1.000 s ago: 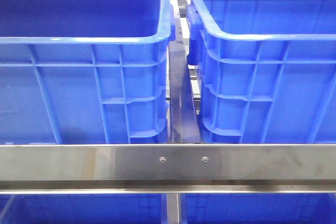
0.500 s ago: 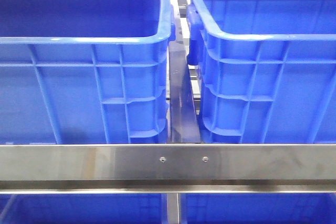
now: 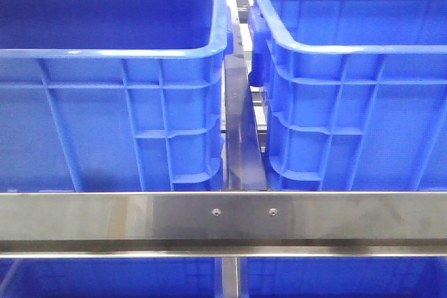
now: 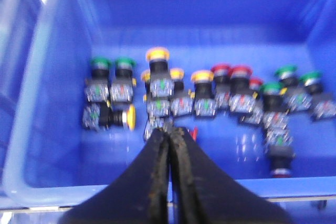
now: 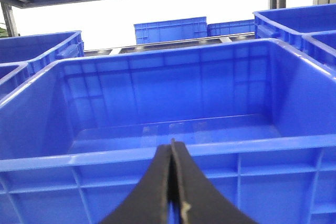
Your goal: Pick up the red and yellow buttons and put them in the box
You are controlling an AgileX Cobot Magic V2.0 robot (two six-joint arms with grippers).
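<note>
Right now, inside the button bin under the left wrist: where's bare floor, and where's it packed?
Free: the bin floor between the back wall and the button row, plus the strip along the near wall by the left gripper. Packed: the row from the green buttons through yellow and red.

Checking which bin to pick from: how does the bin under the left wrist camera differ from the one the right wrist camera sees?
The left bin holds push buttons, green, yellow and red capped; the right bin shows only a bare floor. The left bin is seen from above, looking in; the right bin is seen from the side, over its near rim. Both are blue plastic, and both grippers, left and right, have their fingers shut, holding nothing.
</note>
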